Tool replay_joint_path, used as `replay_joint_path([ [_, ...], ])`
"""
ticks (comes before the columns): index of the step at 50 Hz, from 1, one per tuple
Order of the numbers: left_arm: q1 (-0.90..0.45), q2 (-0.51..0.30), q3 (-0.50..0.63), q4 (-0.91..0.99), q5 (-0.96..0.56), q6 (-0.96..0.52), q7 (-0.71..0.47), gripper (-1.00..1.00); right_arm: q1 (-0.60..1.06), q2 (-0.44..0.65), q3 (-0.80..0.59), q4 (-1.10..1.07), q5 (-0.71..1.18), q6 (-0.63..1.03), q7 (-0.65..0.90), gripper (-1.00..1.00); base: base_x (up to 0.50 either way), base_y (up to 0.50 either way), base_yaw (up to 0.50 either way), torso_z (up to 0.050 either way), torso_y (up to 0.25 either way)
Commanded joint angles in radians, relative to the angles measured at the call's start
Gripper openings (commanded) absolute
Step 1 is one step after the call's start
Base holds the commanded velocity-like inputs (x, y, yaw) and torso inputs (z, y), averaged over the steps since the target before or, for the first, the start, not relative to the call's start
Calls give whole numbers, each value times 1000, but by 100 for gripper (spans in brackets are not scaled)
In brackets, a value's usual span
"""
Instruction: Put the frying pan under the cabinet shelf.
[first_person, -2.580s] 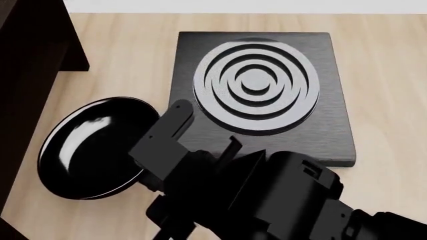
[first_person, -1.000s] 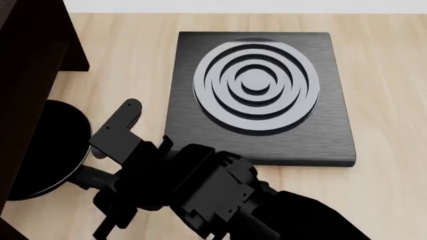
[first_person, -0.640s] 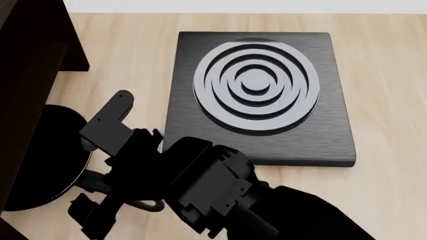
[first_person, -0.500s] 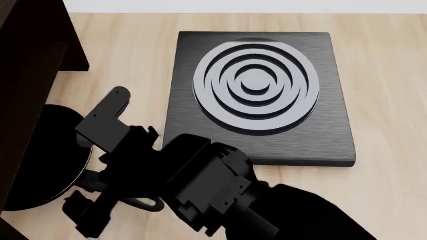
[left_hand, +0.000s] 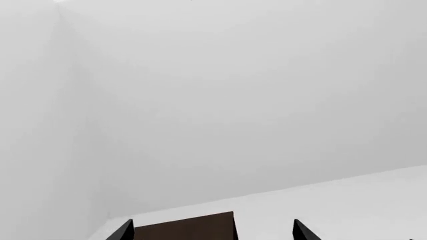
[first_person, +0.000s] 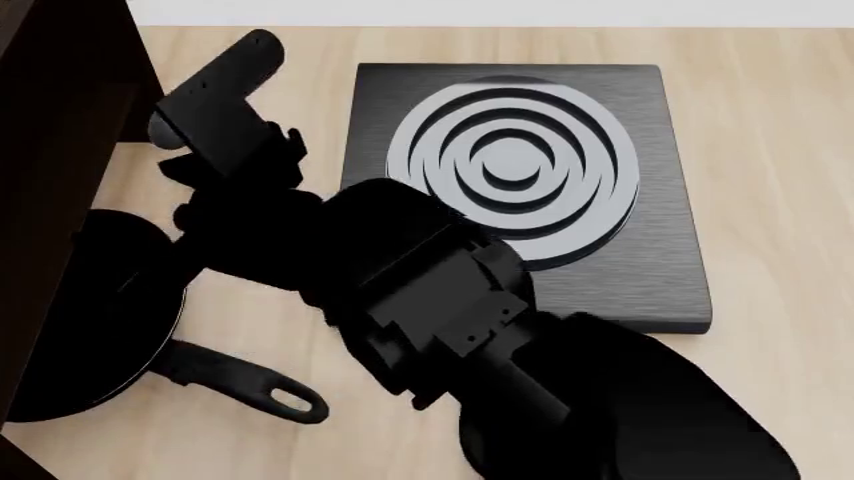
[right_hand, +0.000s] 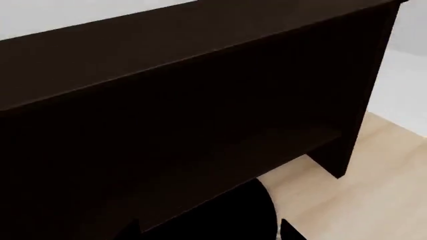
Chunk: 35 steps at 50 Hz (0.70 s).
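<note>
The frying pan (first_person: 100, 320) lies flat on the wooden table at the left. Its body is partly under the dark cabinet shelf (first_person: 54, 150), and its looped handle (first_person: 254, 385) points out toward the front. My right gripper (first_person: 224, 92) is open and empty, raised above and beyond the pan beside the cabinet's edge. In the right wrist view the cabinet (right_hand: 167, 100) fills the frame, the pan (right_hand: 233, 215) is a black shape below it, and the gripper (right_hand: 212, 234) shows only its spread tips. My left gripper (left_hand: 212, 232) is open and empty, facing white walls.
A square black plate with pale concentric rings (first_person: 514, 170) lies on the table right of the pan. My right arm (first_person: 441, 320) crosses the middle of the head view. A brown board (left_hand: 187, 230) shows between the left gripper's tips.
My right gripper has let go of the pan's handle and moved up and away toward the far side. The pan now rests on the table with its handle uncovered.
</note>
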Motion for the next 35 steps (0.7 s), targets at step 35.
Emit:
replay_joint_path([
  [35, -192, -21, -3, 63, -336, -86, -228, 100, 102, 236, 10, -388, -44, 136, 312, 100, 0, 0, 0, 0, 0],
])
